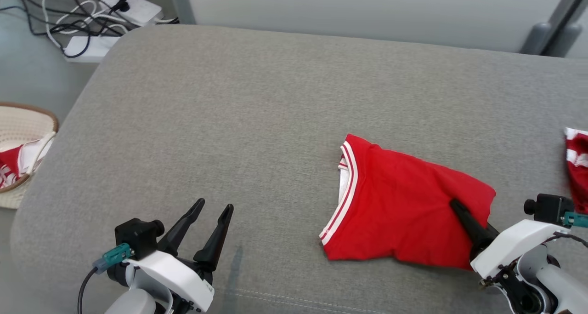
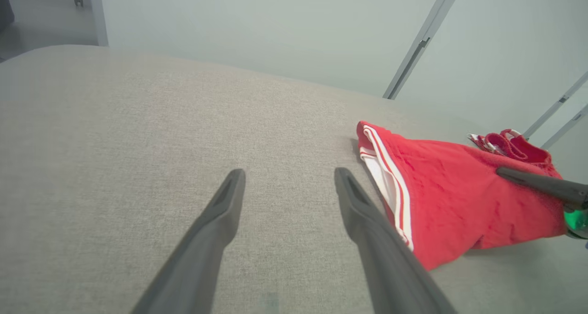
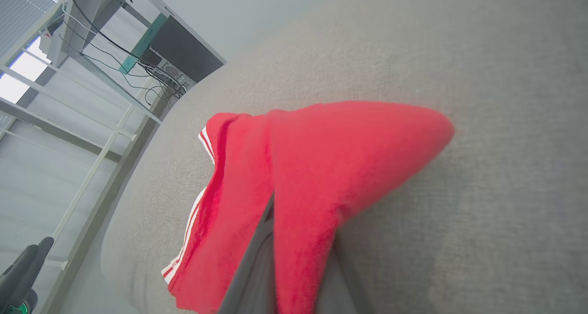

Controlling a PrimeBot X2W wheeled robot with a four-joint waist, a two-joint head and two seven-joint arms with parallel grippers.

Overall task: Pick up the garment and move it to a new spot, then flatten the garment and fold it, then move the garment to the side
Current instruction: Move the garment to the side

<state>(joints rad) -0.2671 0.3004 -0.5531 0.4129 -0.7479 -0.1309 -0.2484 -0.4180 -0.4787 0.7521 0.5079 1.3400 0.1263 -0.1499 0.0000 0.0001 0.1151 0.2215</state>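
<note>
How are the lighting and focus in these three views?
Head view: soft even light, sharp, faint shadow beside the left gripper on the cushion. Left wrist view: fingers slightly soft. Right wrist view: shirt near the lens is blurry.

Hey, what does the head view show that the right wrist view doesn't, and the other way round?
Head view: a wicker basket with red-and-white cloth in it, on the floor at the left, power strips beyond the cushion, and a second red piece at the right edge.
Right wrist view: a metal frame, a dark computer case, and a close look at red fabric pinched between the fingers.
Both: the red garment on the grey cushion, gripped by the right gripper.
</note>
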